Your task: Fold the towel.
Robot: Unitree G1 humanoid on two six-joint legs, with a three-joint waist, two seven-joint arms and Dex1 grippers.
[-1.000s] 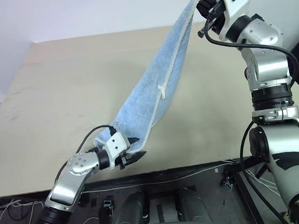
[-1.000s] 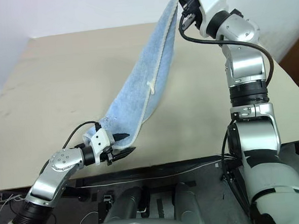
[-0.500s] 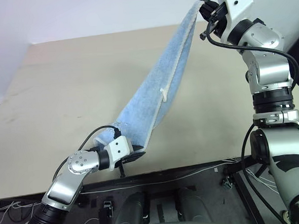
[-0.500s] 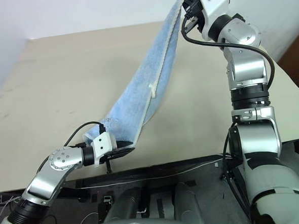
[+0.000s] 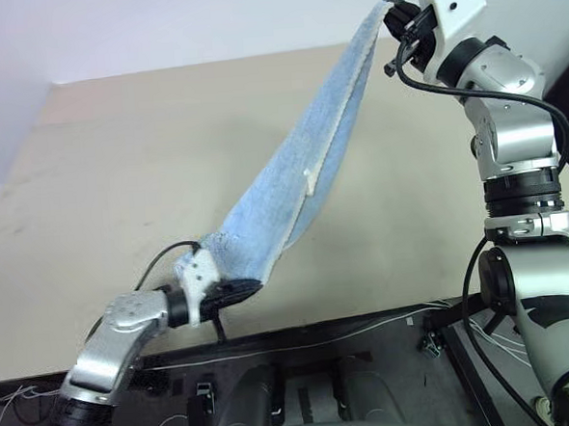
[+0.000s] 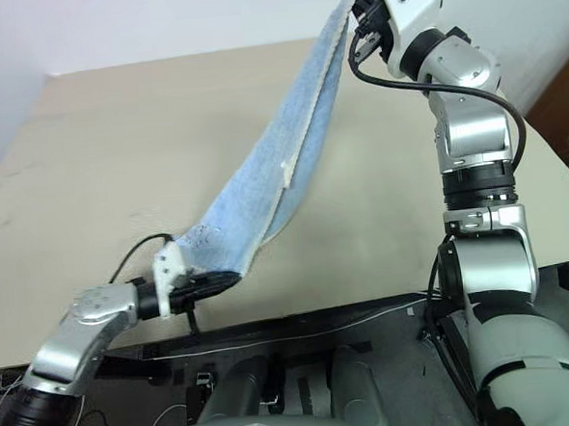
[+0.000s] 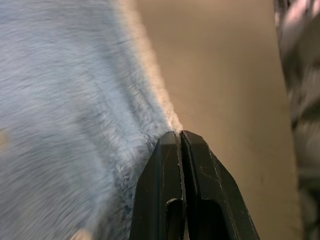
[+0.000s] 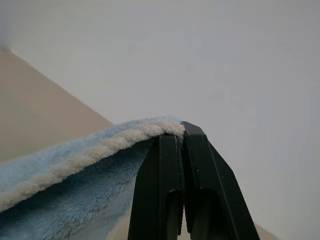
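Towel (image 5: 301,168), light blue with whitish edging, was stretched in the air as a long diagonal band over the tan table (image 5: 117,156), running from low at the near left up to high at the far right. At its low end the left gripper (image 5: 233,291) had its jaws clenched on the towel's corner, close above the near edge of the table; the left wrist view showed the two black fingers (image 7: 165,170) pressed together with the stitched hem pinched at their tips. A small white loop tag (image 5: 309,181) hung off the edge about midway along the band. At the high end the right gripper (image 6: 357,15) had its jaws clenched on the opposite corner, the edging caught between them in the right wrist view.

As a judgement, the folding itself had not begun: the cloth was only picked up and held by two corners, sagging and partly bunched rather than flat. Spreading it, laying it on the table and bringing the halves together all remained.

Compared with a second earlier, the left jaws had gone from parted beside the hem to shut on it, and the left hand had shifted slightly leftward and rolled. The right gripper had kept its place.
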